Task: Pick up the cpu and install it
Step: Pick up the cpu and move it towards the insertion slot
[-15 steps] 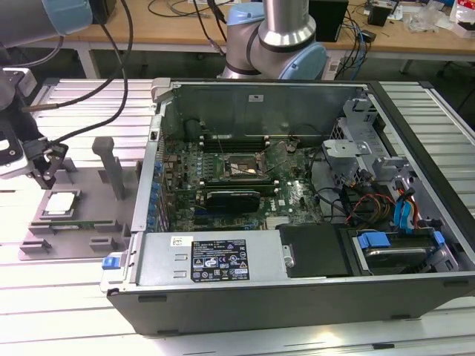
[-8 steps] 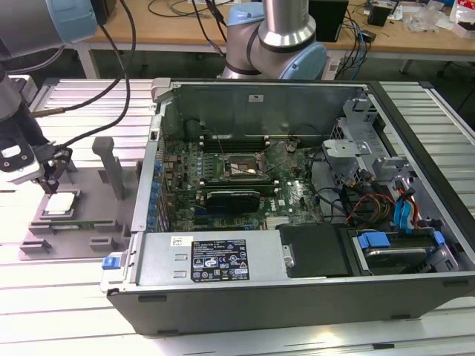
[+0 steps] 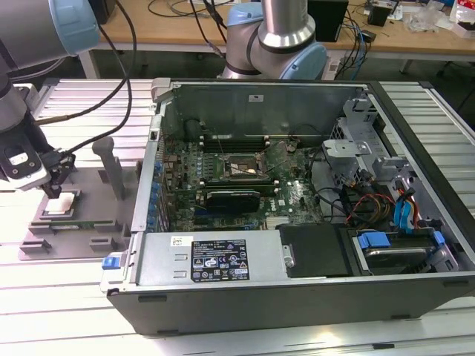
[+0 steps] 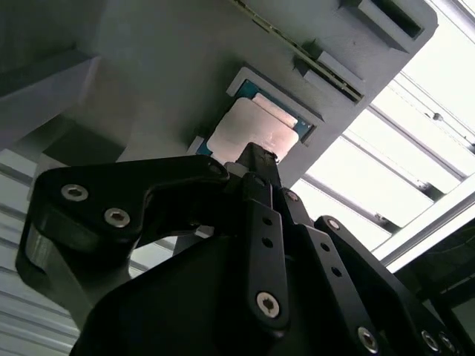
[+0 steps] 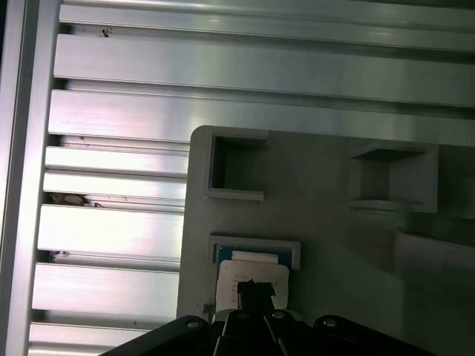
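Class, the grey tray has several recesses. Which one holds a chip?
The recess beneath the gripper: the silver cpu lies in it, while the two square recesses stand empty.

The arm [image 3: 41, 26] is made of grey tubes with pale blue joint caps [image 3: 83, 26], black cables [image 3: 130, 44] trailing behind the hand [image 3: 53, 189], which is matte black, built of angular links studded with round silver screws [image 4: 115, 216] under a white-and-grey wrist block [image 3: 18, 159].
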`<state>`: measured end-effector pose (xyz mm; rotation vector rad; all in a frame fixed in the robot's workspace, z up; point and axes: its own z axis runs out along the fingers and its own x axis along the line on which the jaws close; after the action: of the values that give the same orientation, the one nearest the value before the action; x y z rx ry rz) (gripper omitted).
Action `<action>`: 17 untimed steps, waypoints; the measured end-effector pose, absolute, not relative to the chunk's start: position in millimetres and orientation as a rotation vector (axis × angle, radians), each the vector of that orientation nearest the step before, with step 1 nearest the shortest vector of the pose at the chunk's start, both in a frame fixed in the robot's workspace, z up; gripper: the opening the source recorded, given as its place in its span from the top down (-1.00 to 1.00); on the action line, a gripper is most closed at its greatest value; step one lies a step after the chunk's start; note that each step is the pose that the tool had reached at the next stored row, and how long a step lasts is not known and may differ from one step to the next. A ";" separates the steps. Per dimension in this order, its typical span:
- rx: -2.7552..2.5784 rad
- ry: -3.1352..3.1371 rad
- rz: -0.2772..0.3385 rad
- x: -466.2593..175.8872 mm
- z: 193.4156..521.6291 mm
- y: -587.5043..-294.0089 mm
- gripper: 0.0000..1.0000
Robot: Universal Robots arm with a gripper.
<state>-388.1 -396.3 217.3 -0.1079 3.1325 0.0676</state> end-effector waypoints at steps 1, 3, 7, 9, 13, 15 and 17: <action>-0.108 3.133 0.068 -388.2 217.3 -396.3 0.79; -0.108 3.132 0.068 -388.1 217.1 -396.3 0.79; -0.108 3.132 0.068 -388.1 217.1 -396.3 0.29; -0.108 3.132 0.068 -388.1 217.0 -396.3 0.04; -0.108 3.132 0.068 -388.1 217.0 -396.3 -0.33; -0.108 3.132 0.068 -388.1 216.3 -396.3 -0.33; -0.108 3.132 0.068 -388.1 211.2 -396.3 -0.33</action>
<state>-388.1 -396.3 211.2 -0.1082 3.1324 0.0677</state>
